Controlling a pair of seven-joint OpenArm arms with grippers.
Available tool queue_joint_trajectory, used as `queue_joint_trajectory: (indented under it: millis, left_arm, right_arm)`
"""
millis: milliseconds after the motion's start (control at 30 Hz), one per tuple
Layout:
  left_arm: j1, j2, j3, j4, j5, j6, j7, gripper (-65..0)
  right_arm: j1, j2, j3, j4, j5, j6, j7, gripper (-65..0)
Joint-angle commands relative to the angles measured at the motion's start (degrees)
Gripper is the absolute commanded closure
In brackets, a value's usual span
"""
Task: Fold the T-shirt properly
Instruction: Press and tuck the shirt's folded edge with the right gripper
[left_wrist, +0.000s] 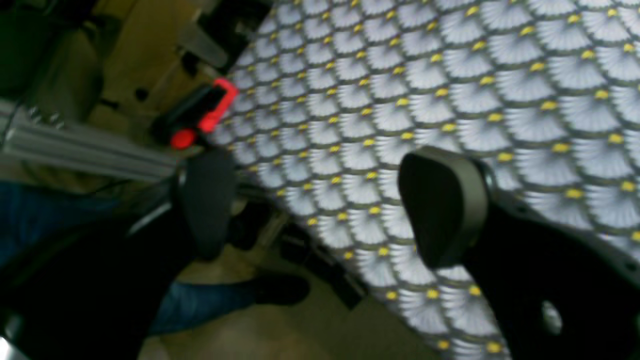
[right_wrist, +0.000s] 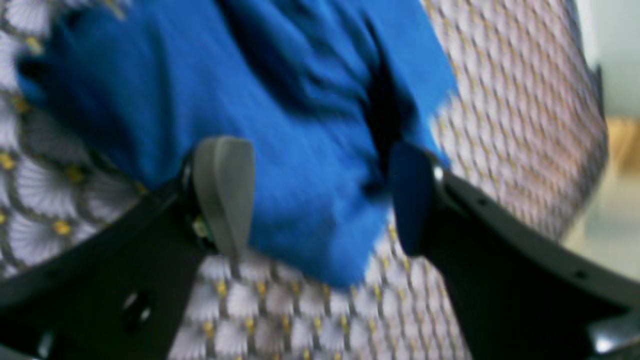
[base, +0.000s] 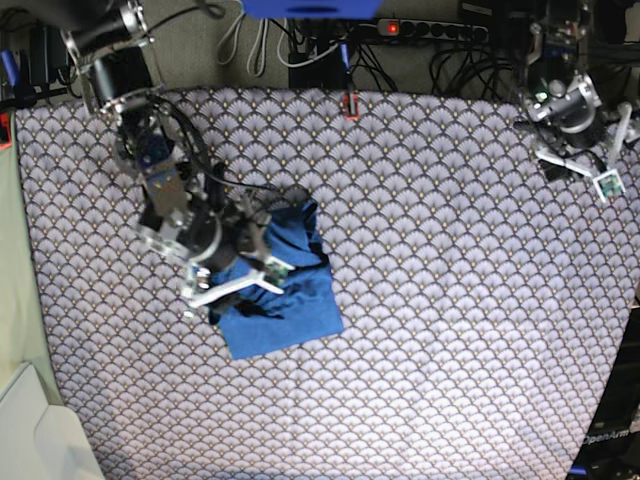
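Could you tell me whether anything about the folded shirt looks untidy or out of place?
Yes. The T-shirt lies as a compact bundle, but it sits askew to the table edges, and its upper part by the open right gripper is bunched and creased, not flat. The left gripper hangs open, far off.

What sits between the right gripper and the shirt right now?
Nothing visible. The right gripper hangs open right over the shirt, a finger on either side of the blue cloth, with only the patterned tablecloth around it.
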Motion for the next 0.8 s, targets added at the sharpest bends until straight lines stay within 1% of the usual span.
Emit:
queue_joint_trajectory:
  millis: [0,67,200,333,400,700,767]
  left_arm:
    - [0.32,-0.43,-0.28,1.01,1.04,0.47,-0.91,-53.0]
    - [0.94,-0.25,-0.28,1.01,1.04,0.47,-0.91,-53.0]
    - [1.20,1.15,-0.98,1.01,1.04,0.47,-0.91,-53.0]
    - [0.94,1.24,-0.90,1.01,1.04,0.47,-0.91,-53.0]
    - [0.94,1.24,-0.90,1.01,1.04,0.47,-0.91,-53.0]
    - [-2.93,1.50,-0.54,1.01,1.04,0.47,-0.38,-53.0]
    - [-3.72,2.38,-0.54,1.01,1.12,0.47,-0.29,-53.0]
  right_arm:
    - [2.23,0.21,-0.34,-1.04,-0.25,-0.47,2.10,-43.4]
    - [3.72,0.21,-1.13,-4.20,-0.34,-0.47,4.47,-43.4]
    - [7.15,0.04,-2.27,-10.18,-0.34,-0.47,6.49,-43.4]
    - [9.61,-0.14,-3.06,-15.54,-0.34,-0.47,9.75,-43.3]
    - [9.79,0.04,-2.88,-15.98,-0.34,-0.47,10.80,-43.3]
    - [12.60,0.04,-2.97,-16.60,-0.43,-0.47,11.06,-43.3]
    - [13.48,-0.40,-2.97,-19.94,-0.43,-0.47,11.68,-43.3]
